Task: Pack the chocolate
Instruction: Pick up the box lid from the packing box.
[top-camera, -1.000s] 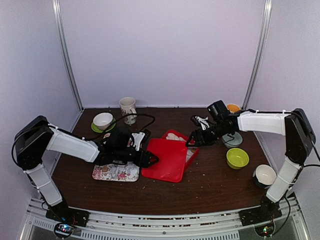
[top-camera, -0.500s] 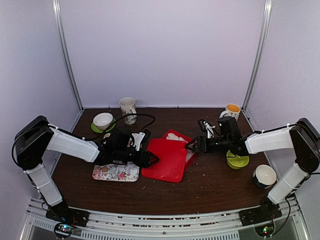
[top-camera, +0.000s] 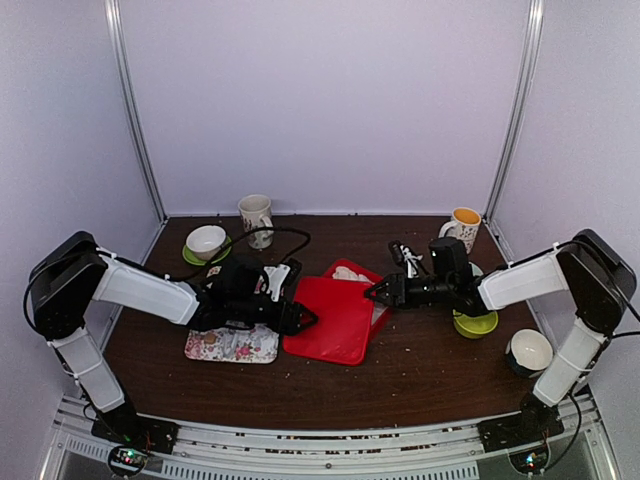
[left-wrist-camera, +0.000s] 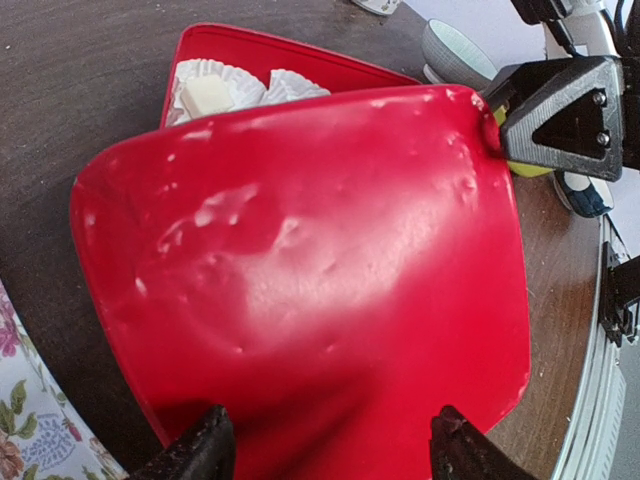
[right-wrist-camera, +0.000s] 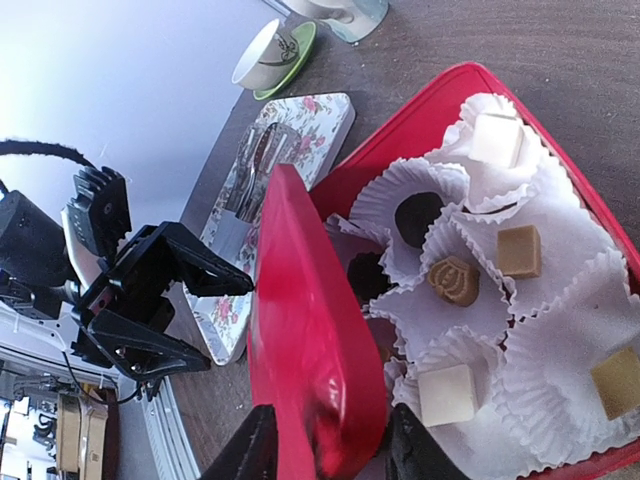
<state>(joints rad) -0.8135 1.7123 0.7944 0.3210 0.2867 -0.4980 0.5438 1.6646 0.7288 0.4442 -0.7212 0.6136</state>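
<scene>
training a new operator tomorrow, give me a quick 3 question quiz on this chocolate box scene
1. True or false: the red lid lies shut flat over the red box.
2. The chocolates sit in: A white paper cups, B a glass jar, C a metal tin.
3. Fill in: the right gripper is closing on the ___.

Key: 1 false, it stands tilted up with the chocolates exposed; 2 A; 3 red lid.

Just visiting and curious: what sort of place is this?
Likely a robot test booth: plain white walls around a small table, two bolted-down arms, both at a red lid.
</scene>
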